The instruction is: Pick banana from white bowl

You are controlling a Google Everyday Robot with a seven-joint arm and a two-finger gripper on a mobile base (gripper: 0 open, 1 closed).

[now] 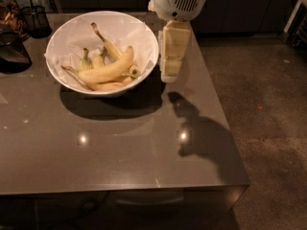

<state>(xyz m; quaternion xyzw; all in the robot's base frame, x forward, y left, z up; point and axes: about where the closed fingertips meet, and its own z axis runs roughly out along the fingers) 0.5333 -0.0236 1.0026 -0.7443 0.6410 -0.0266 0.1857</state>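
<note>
The white bowl [139, 35], lined with crumpled white paper, stands on the grey table at the back left. Several bananas lie in it. The banana [109, 70] is the longest and thickest one; it lies across the others with its dark tip toward the bowl's right side. My gripper [170, 61] hangs straight down from the white wrist housing, just outside the bowl's right rim and above the table. It holds nothing and is apart from the banana.
Slimmer bananas [106, 47] with greenish stems lie under and behind the big one. A dark wire basket [36, 17] and a dark object [12, 51] stand at the table's left back. The table's right edge [225, 128] borders brown floor.
</note>
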